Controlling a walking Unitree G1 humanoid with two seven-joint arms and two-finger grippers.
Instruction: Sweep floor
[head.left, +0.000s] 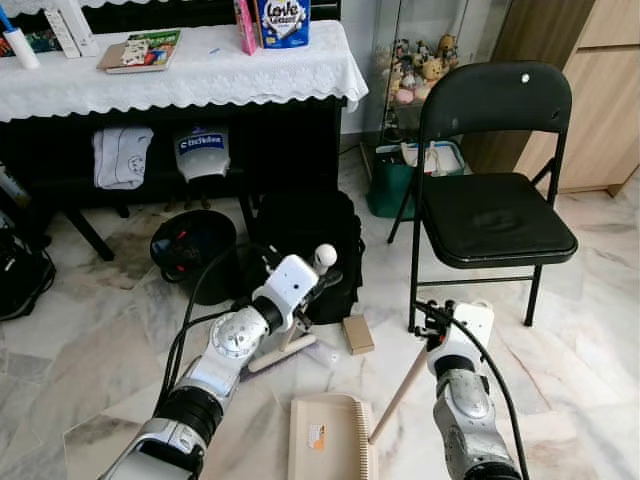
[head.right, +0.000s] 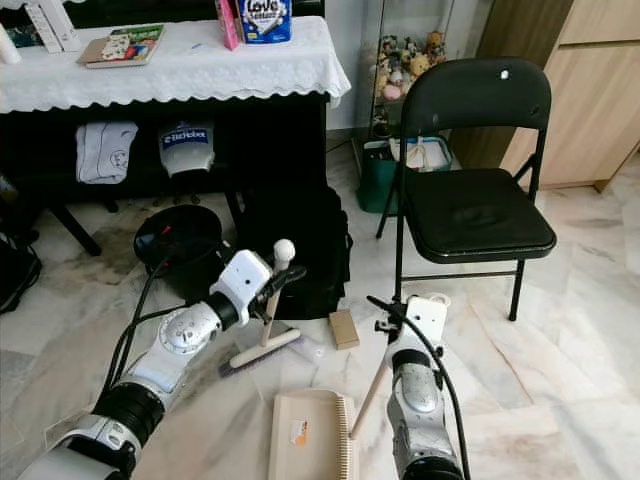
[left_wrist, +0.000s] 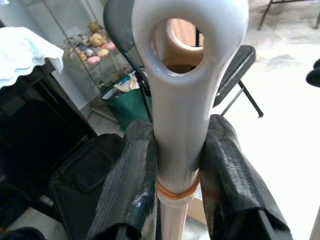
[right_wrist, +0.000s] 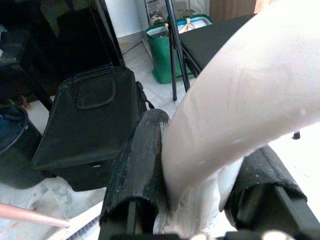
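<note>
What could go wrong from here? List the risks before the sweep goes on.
1. The small box lies just past the brush, beside the black bag; a stroke may shove it under the bag rather than into the dustpan.
2. The right gripper holds the dustpan by its long slanted handle; the pan may tip.
3. The folding chair stands close to the right gripper; a swing could knock its leg.

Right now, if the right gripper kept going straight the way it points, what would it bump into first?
Probably the folding chair. The right gripper, shut on the dustpan handle, points toward the folding chair, with the green bin farther off. Depth is hard to judge.
</note>
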